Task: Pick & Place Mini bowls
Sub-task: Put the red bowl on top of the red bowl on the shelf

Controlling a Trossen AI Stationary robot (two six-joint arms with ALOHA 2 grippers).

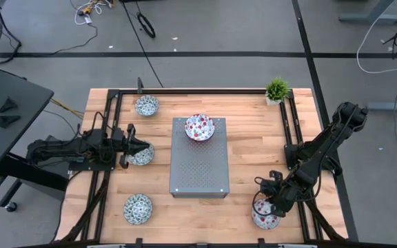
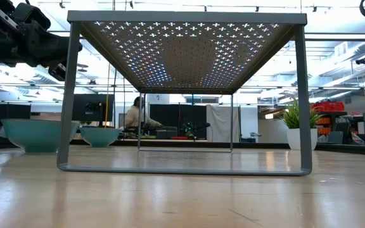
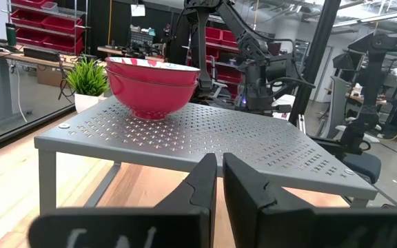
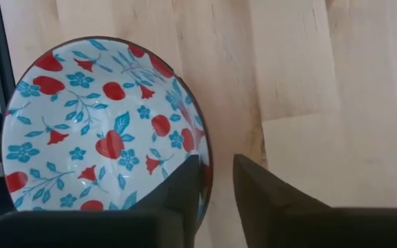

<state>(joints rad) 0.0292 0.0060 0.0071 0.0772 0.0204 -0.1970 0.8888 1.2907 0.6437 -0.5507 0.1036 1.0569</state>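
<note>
Both arms matte black, chunky jointed links w/ thin black cables along them. Left gripper: two flat, dark wedge fingers. Right gripper: same dark, tapered fingers, plain, no markings.

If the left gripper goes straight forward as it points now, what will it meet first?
Probably the grey perforated stand: the left gripper points at its near edge, slightly below the top, though depth is unclear.

No legible text, label, brand, number or sign is found anywhere, including on the grey stand.
</note>
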